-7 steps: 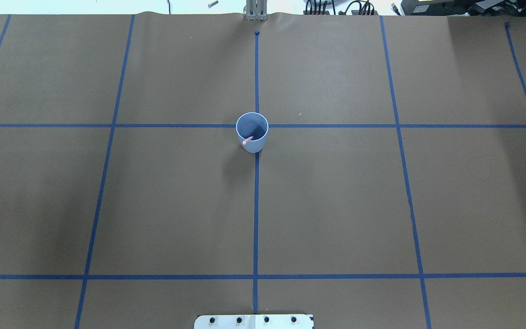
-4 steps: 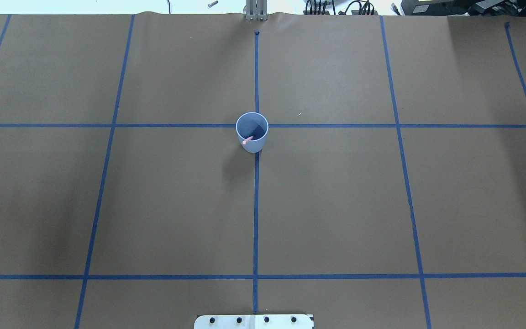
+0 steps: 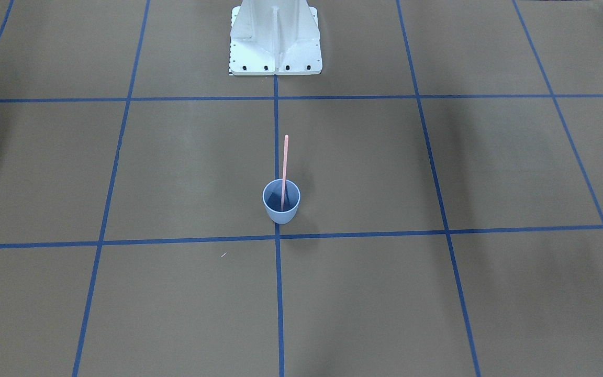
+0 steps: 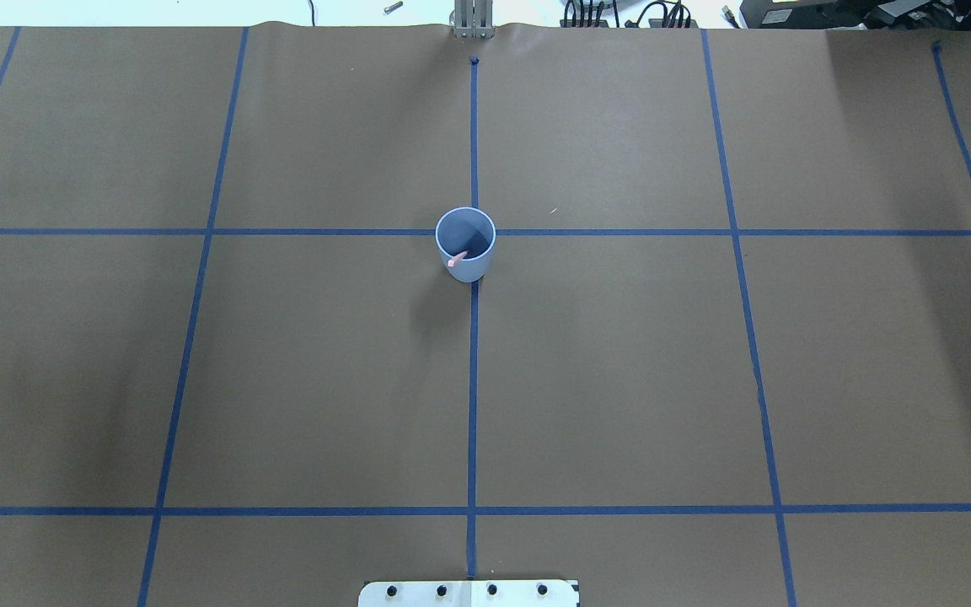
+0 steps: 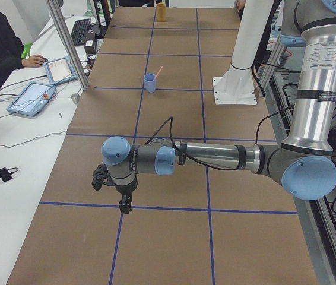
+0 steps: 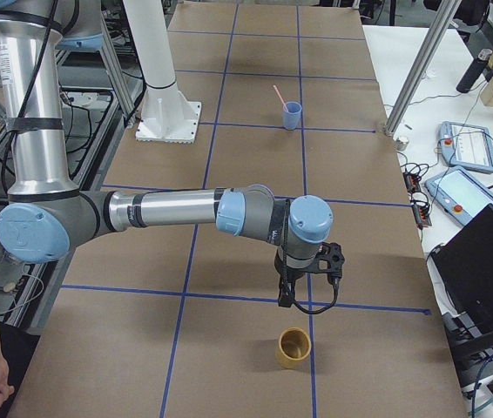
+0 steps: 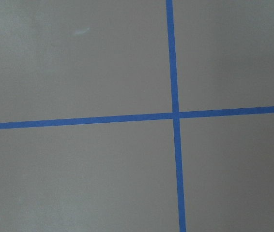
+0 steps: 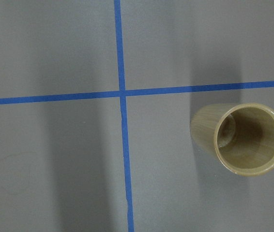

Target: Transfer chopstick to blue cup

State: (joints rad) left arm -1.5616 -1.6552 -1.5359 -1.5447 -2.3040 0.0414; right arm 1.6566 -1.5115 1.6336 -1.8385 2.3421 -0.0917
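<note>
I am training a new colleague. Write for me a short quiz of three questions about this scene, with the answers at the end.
1. Multiple choice: the chopstick stands in A) the blue cup, B) the tan cup, C) neither.
2. True or false: the tan cup lies on its side.
3. Fill in: the right wrist view looks down on the ____ cup.

Key: 1 A; 2 false, it stands upright; 3 tan.
</note>
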